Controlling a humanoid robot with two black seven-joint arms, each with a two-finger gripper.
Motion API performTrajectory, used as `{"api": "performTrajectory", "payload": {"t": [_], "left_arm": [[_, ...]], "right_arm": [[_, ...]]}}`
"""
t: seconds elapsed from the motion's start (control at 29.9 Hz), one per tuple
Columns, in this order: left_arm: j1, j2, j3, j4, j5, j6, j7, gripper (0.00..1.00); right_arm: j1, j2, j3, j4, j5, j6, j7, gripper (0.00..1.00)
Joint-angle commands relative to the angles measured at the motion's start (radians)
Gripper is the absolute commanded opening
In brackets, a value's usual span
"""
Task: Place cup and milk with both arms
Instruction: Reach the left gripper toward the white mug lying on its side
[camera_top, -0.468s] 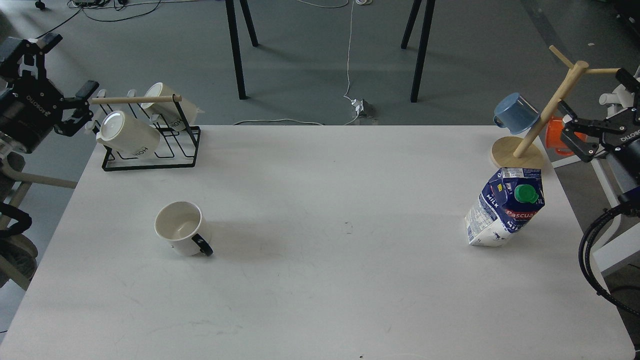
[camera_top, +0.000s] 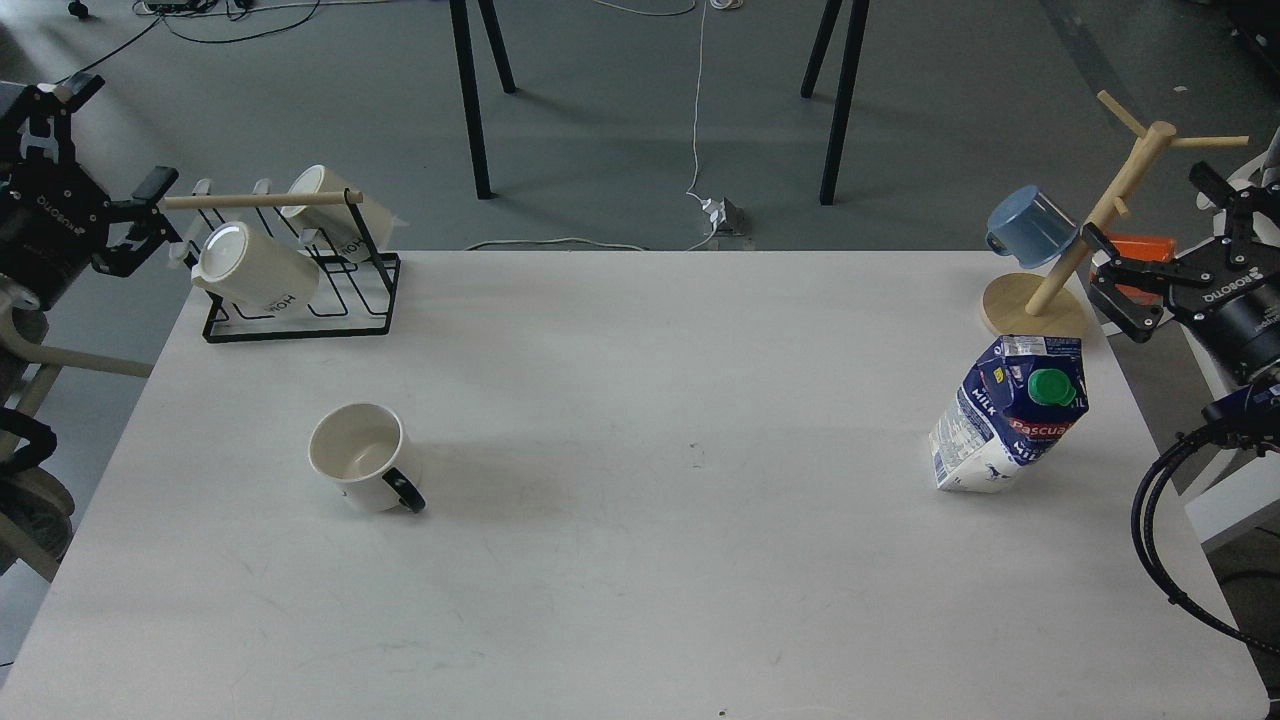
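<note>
Broadly: white table (camera_top: 640, 600) filling most of the frame, grey floor beyond its far edge. Black wire rack (camera_top: 300, 295) at upper left of the table, wooden rod across its top; two cream cups (camera_top: 255, 270) lying tilted in it, dark lettering on the sides. Wooden mug tree (camera_top: 1090, 225) at upper right, round base on the table's far right corner, post leaning; blue mug (camera_top: 1030, 228) hung on its left side, orange mug (camera_top: 1135, 247) partly hidden behind the right arm.

Left gripper (camera_top: 110, 170) at the far upper left edge, off the table and just left of the rack's rod — fingers spread apart, nothing between them. Right gripper (camera_top: 1165, 235) at the upper right edge, just beside the mug tree base and off the table's right side — fingers likewise splayed wide, holding nothing.

Milk carton (camera_top: 1010, 415) on the right part of the table, just below the mug tree base; blue and white, red band, green round cap facing up toward the camera; appearing to lean right. Well apart from both grippers.

Cup (camera_top: 358, 456) on the left part of the table, below the rack and well apart from it; upright, white, mouth open to the camera, black handle pointing to lower right. Far from the carton, bare tabletop between them.
</note>
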Motion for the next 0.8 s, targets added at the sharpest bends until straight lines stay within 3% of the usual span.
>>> {"api": "performTrajectory", "payload": {"t": [0.0,0.1,0.27,0.47,0.6,0.77], "left_arm": [[-0.011,0.0,0.006,-0.006,0.177,0.0,0.0,1.0],[-0.012,0.01,0.009,-0.051,0.376,0.0,0.0,1.0],[-0.002,0.01,0.014,-0.15,0.789,0.255,0.0,0.99],[0.009,0.062,0.053,-0.314,0.963,0.272,0.0,0.99],[0.011,0.063,0.144,-0.318,1.202,0.301,0.0,0.99],[0.063,0.056,0.194,-0.278,1.348,0.409,0.0,0.99]], "right_arm": [[-0.016,0.0,0.013,0.002,0.002,0.0,0.002,0.98],[-0.075,0.0,0.065,0.003,0.008,0.0,0.002,0.98],[-0.172,0.0,0.126,0.002,0.014,0.0,0.002,0.98],[-0.275,0.002,0.178,0.002,0.037,0.0,0.003,0.98],[-0.304,0.0,0.185,0.0,0.066,0.0,0.002,0.98],[-0.315,0.0,0.192,0.002,0.066,0.0,0.003,0.98]]}}
